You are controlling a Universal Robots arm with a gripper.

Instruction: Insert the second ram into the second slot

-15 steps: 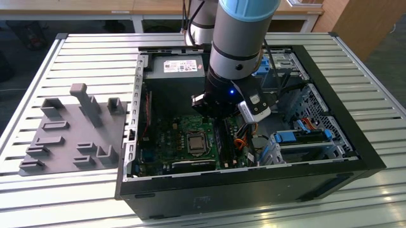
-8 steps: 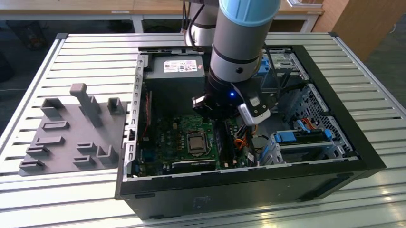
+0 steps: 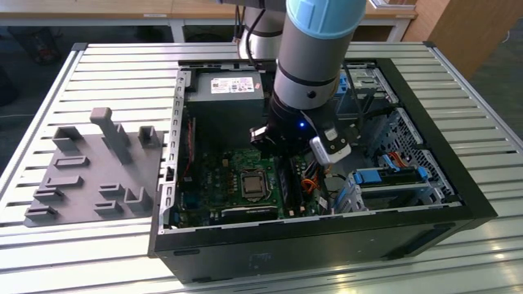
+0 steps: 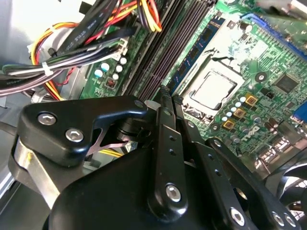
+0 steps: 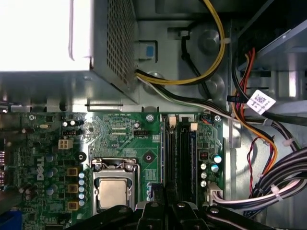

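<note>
The pincer (image 4: 169, 95) hangs low over the memory slots (image 5: 178, 153); it is shut, though whether on anything I cannot tell. The second ram (image 4: 192, 60) seems to stand on edge beside the processor socket (image 4: 211, 88), reaching to the pincer's tip. It looks light, stiff and fragile, best held by its bare top edge.

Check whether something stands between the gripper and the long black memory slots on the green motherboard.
Nothing visible does. In both wrist views the gripper hangs directly above the long black memory slots. The bundle of coloured cables lies beside the slots, not across them.
</note>
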